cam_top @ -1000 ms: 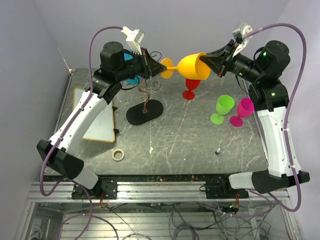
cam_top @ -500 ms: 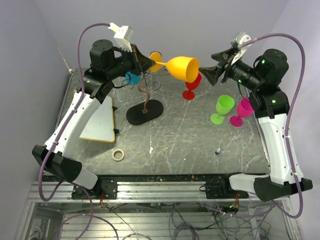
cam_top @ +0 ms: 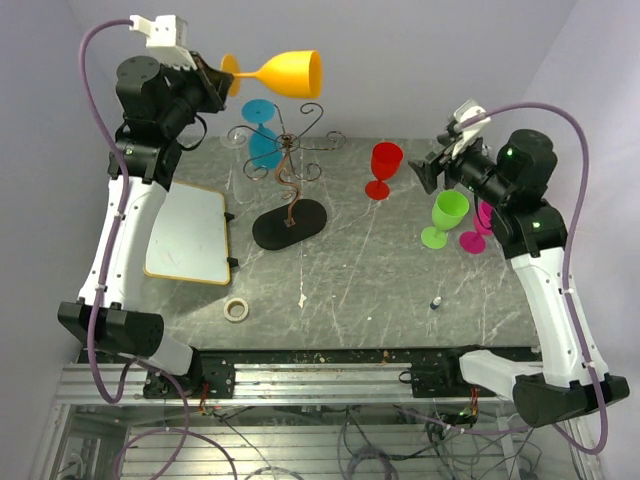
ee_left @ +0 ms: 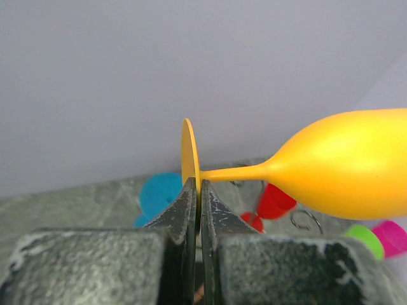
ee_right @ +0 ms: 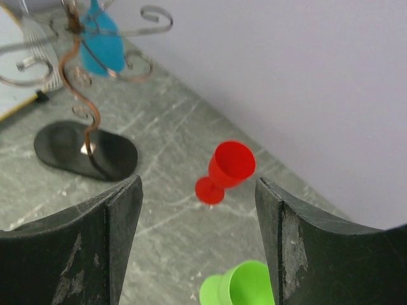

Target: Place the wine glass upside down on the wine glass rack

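Observation:
An orange wine glass [cam_top: 285,72] lies level in the air, high above the back left of the table, bowl mouth to the right. My left gripper [cam_top: 222,72] is shut on the edge of its foot disc [ee_left: 188,149], with the bowl [ee_left: 350,168] reaching out to the right. Below stands the wine glass rack [cam_top: 290,190], its scroll arms above a black oval base [ee_right: 86,151]. A blue glass [cam_top: 265,140] hangs upside down from it. My right gripper [cam_top: 432,172] hovers open and empty at the right, its fingers [ee_right: 121,216] wide apart.
A red glass [cam_top: 382,168] stands behind the middle, with a green glass [cam_top: 445,215] and a pink glass [cam_top: 487,222] under the right arm. A white board [cam_top: 188,232] lies at the left. A tape roll [cam_top: 236,309] and a small blue object [cam_top: 436,301] sit nearer the front.
The right gripper opened, let go of the orange bowl and drew back to the right. The left arm carried the glass up and to the left by its foot.

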`<state>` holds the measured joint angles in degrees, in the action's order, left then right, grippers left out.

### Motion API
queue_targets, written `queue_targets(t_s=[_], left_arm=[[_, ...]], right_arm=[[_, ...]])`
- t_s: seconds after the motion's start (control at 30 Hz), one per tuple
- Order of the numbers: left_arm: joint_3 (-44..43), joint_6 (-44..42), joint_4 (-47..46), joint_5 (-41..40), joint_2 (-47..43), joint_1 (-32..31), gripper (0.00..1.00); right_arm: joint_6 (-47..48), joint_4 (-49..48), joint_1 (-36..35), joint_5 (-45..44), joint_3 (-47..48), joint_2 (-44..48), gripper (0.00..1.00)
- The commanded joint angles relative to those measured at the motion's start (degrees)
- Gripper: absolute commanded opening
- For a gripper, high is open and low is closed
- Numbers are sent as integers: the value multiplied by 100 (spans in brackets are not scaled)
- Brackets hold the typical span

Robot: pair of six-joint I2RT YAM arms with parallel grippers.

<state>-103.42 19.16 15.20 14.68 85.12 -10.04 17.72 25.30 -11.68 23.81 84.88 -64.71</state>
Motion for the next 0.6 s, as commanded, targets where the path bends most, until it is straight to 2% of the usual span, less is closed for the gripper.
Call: queue_targets(t_s=[0.0, 0.13, 0.33, 0.57], left_arm=[[-702, -810, -223, -833, 320, 29, 7], [-1433, -1475, -127, -1401, 805, 29, 7], [-2246, -2236, -106, -1919, 1436, 22, 7], [-2573, -2916, -379, -2370, 1837, -81, 7]], right_arm=[[495, 211, 6, -23, -529, 51, 71], [771, 460, 2, 419, -991, 63, 71], [1024, 272, 8, 876, -1891, 310, 71], [1111, 79, 263, 1700, -2540, 506, 71]])
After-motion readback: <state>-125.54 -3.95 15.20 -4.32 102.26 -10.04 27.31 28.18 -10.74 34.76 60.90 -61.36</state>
